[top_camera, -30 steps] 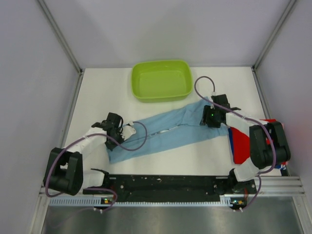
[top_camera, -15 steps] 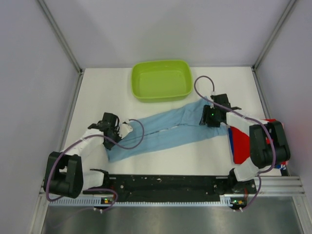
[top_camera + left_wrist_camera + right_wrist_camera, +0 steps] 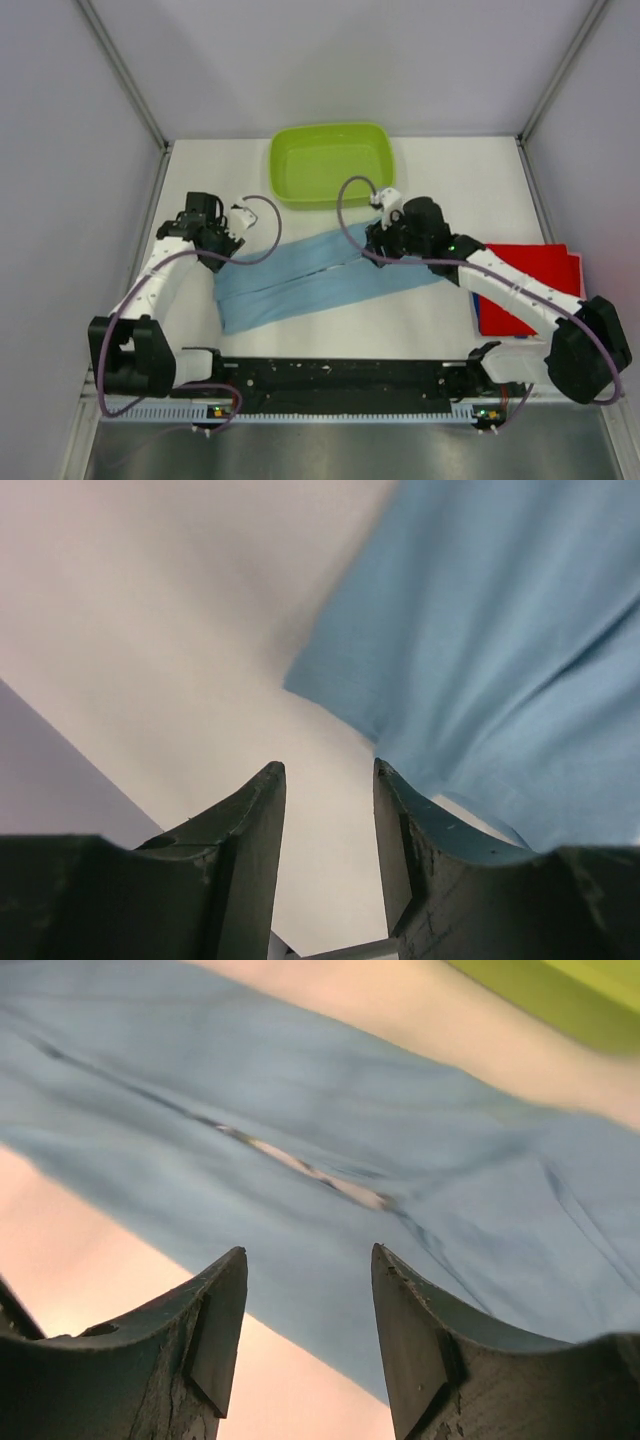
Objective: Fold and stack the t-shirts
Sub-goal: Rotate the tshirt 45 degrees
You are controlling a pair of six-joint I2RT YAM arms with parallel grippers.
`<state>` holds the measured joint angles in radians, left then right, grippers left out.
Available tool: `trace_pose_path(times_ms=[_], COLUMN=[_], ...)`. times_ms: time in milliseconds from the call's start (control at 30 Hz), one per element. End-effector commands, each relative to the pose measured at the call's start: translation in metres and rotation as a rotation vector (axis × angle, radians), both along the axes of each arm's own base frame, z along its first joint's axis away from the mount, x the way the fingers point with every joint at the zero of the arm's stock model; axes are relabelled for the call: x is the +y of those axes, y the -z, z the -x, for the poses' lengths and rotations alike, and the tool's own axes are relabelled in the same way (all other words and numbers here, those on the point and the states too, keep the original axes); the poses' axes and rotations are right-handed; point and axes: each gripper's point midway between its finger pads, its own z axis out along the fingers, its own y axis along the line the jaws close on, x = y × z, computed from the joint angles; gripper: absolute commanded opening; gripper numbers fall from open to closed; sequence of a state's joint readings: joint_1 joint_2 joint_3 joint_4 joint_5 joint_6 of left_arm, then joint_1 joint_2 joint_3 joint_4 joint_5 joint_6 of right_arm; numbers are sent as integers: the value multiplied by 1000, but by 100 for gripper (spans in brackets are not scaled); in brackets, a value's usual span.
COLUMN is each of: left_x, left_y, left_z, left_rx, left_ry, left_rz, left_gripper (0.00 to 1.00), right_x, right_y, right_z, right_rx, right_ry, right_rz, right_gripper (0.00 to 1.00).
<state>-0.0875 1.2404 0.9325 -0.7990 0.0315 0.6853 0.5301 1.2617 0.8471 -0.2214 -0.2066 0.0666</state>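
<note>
The light blue t-shirt (image 3: 320, 280) lies as a long folded strip slanting across the middle of the table. My left gripper (image 3: 215, 242) is open and empty just past the strip's far left corner; in the left wrist view (image 3: 325, 780) the cloth (image 3: 500, 630) lies to the right of the fingers. My right gripper (image 3: 380, 240) is open and empty above the strip's far right part, and the cloth (image 3: 350, 1110) fills its wrist view (image 3: 308, 1260). A folded red t-shirt (image 3: 530, 278) lies at the right, with a darker blue edge (image 3: 479, 318) showing under it.
The lime-green basin (image 3: 330, 163) stands at the back centre, just beyond the strip; its rim also shows in the right wrist view (image 3: 560, 1000). Frame posts and grey walls close in both sides. The black rail (image 3: 340, 378) runs along the near edge.
Both grippers have left the ends of the light blue shirt. The left went back and left, the right went left over the strip. The strip lies about as wide and flat as before, and the red shirt is uncovered.
</note>
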Motion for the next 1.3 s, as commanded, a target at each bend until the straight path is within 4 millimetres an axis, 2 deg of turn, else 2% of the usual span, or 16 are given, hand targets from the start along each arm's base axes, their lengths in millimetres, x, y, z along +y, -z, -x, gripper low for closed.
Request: trace_pose_path(times_ms=[0,33,67,167,233,333,400,467,567,600,633,700,833,1033,1067,1267], left_x=[26,26,37,44,46,45,43,40,39,40,32,27,15,-40,-51,-112], left_y=[1,6,12,24,34,50,61,69,81,85,87,91,96,102,101,80], left_z=[-42,-48,-52,-69,-79,-83,-80,-75,-62,-55,-51,-37,-9,38,43,72], left_rx=[-38,-20,-5,-13,-16,15,47,73,106,125,136,165,185,266,274,282], left_ry=[-204,-211,-254,-275,-276,-261,-242,-216,-190,-183,-149,-100,35,264,296,477], left_rz=[9,12,10,-14,-23,-28,-26,-31,-62,-73,-84,-108,-213,-204,-186,-25], left_gripper=[46,46,46,46,46,42,39,37,36,36,36,35,35,36,35,35], right_x=[48,39,30,-21,-53,-89,-105,-111,-126,-129,-132,-140,-171,-224,-239,-290], right_y=[-42,-37,-32,2,28,67,88,107,132,135,140,132,137,139,139,139], right_z=[7,0,-8,-25,-25,-13,-10,-8,-16,-23,-28,-53,-89,-130,-135,-160], right_rx=[-259,-207,-159,24,159,316,357,431,541,568,599,596,596,570,567,553], right_ry=[-222,-138,-67,217,381,553,613,637,674,681,682,692,704,777,806,903], right_rz=[22,33,53,108,74,1,9,0,-23,-39,-52,-56,162,354,362,390], right_gripper=[53,53,53,48,42,37,33,29,25,24,24,23,24,27,27,28])
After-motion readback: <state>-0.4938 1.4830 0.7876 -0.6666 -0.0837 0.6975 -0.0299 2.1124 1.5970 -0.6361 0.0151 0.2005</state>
